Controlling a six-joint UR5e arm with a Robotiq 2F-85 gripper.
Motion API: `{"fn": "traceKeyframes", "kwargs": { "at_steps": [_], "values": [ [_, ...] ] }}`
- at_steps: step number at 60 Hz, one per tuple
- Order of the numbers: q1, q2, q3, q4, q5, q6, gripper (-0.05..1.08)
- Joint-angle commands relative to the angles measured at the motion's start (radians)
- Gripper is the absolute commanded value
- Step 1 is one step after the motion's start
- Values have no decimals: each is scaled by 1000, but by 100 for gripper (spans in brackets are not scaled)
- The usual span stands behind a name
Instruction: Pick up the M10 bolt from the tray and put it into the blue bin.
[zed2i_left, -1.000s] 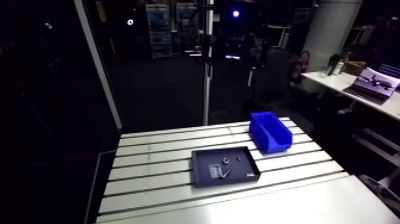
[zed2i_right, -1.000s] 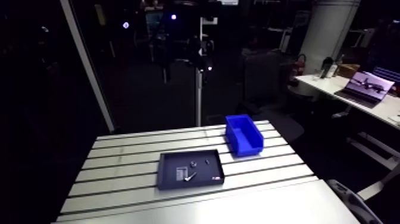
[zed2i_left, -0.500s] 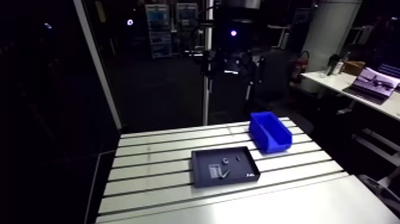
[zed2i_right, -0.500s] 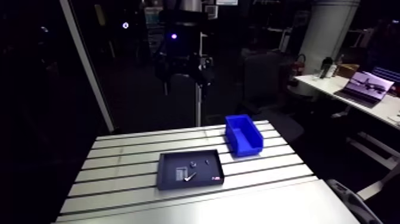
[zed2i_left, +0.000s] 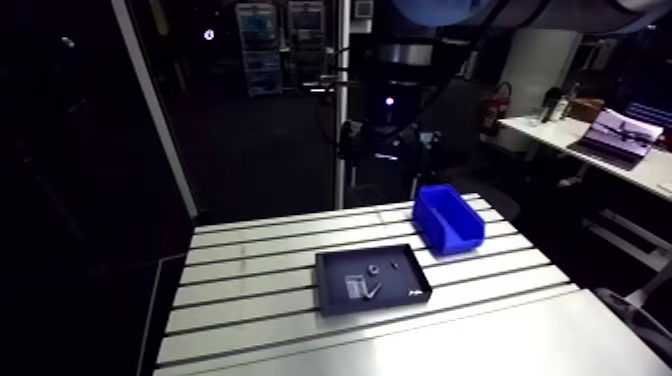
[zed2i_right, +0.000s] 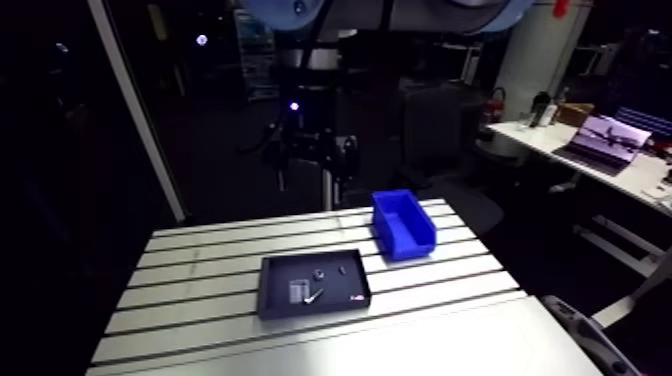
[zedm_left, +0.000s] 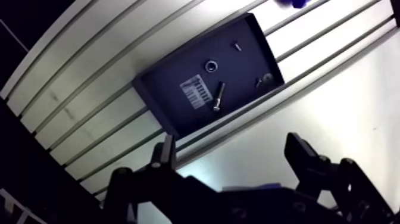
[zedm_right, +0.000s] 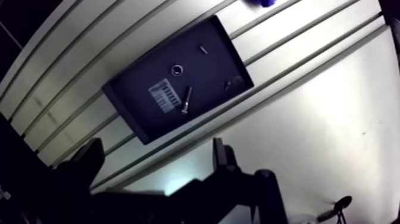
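Hanging high above the tray with fingers spread wide and empty, for a good look down. Near the tray's middle, beside the white label: the M10 bolt, lying flat, easy to pinch.

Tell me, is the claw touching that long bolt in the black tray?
Apart. The wrist view shows the open gripper hanging clear of the tray, with bare table between it and the bolt.

Slotted aluminium table, dim room behind
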Motion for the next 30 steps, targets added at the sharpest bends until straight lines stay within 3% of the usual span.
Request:
{"fn": "traceKeyframes", "kwargs": {
  "at_steps": [1,30],
  "values": [
    [-11,3,51,-60,-1,-10,1],
    [-15,53,136,-162,0,-46,1]
  ]
}}
